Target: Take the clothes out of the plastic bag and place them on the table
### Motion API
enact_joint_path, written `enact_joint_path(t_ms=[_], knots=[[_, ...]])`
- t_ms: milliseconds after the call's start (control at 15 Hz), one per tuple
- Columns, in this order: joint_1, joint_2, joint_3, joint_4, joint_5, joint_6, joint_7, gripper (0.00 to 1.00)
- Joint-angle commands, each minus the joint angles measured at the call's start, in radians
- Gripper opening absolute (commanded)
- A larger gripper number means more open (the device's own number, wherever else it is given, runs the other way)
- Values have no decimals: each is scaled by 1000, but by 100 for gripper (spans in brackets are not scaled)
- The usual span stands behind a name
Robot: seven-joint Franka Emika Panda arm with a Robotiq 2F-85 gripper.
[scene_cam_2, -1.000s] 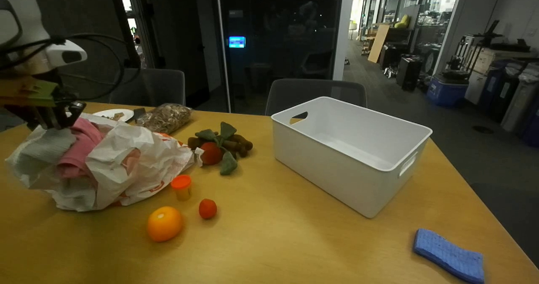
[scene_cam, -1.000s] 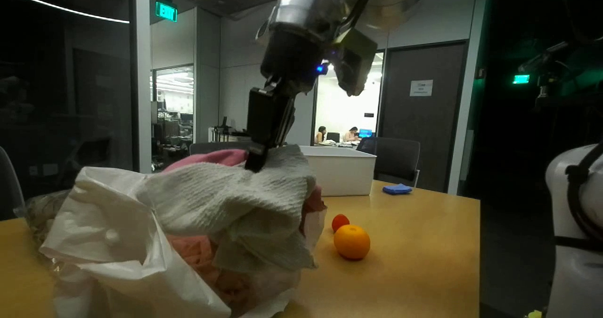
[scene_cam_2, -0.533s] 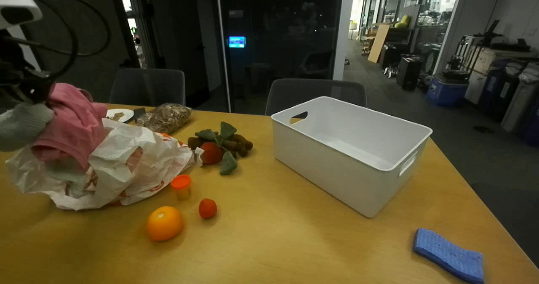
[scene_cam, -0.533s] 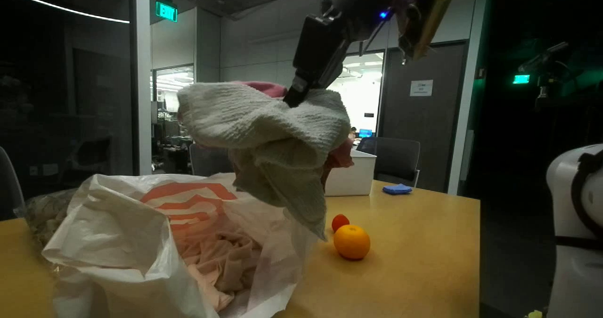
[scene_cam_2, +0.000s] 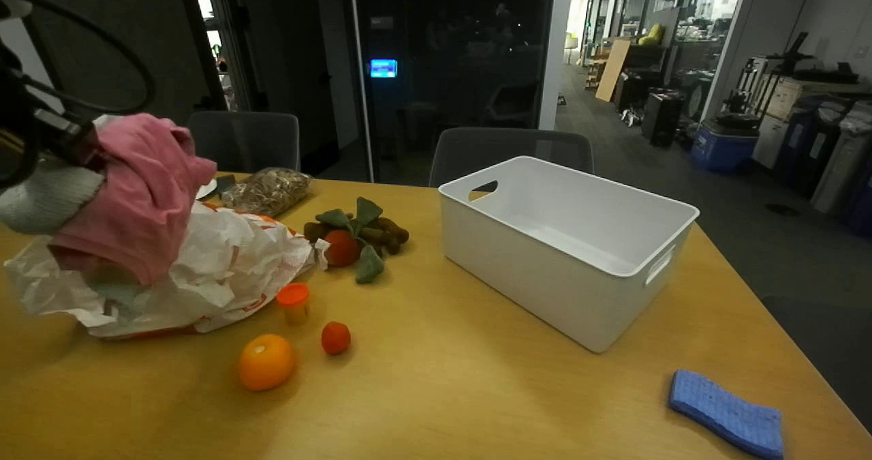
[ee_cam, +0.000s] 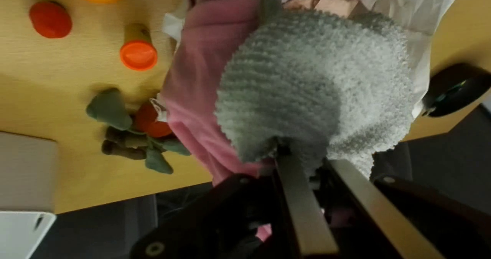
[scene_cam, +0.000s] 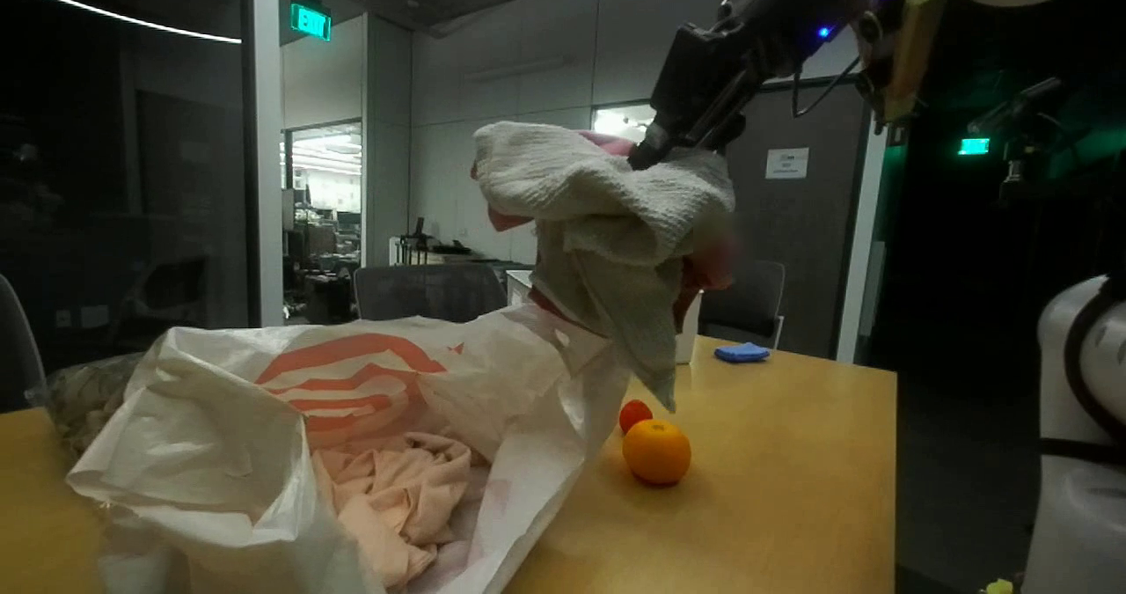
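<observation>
One wood-toned table (scene_cam_2: pixel 490 399) is carrying a white plastic bin (scene_cam_2: pixel 524 276) and, well apart, the open plastic bag (scene_cam: pixel 202 436). Over it I am holding a white ribbed towel (scene_cam: pixel 563 176), its pointed corner hanging down, a pink garment (scene_cam_2: pixel 146 194) draping alongside; my gripper (ee_cam: pixel 310 159) is pinching the towel, jaws nearly closed. Peach cloth (scene_cam: pixel 405 488) is lying in the bag. An orange (scene_cam_2: pixel 266 362) and orange-lidded jar (scene_cam_2: pixel 293 303) are sitting nearby.

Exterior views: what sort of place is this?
Probably an office meeting room: mesh-backed chairs stand along a wood-toned table, and a lit green exit sign hangs overhead in an exterior view.
</observation>
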Motion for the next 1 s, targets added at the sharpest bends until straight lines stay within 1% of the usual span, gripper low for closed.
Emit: enact_joint_path(t_ms=[0, 133, 267, 467, 533, 667, 800, 933], knots=[[-122, -114, -63, 2, -45, -50, 57, 7], [-195, -147, -110, 3, -64, -66, 69, 7], [-276, -140, -155, 3, -89, -57, 78, 7], [-389, -55, -196, 0, -122, 13, 96, 7], [-421, -3, -193, -3, -138, 49, 102, 7], [-457, 104, -175, -14, -166, 125, 105, 7], [-475, 226, -147, -27, -190, 211, 117, 7], [-476, 359, -118, -36, -205, 280, 138, 7]])
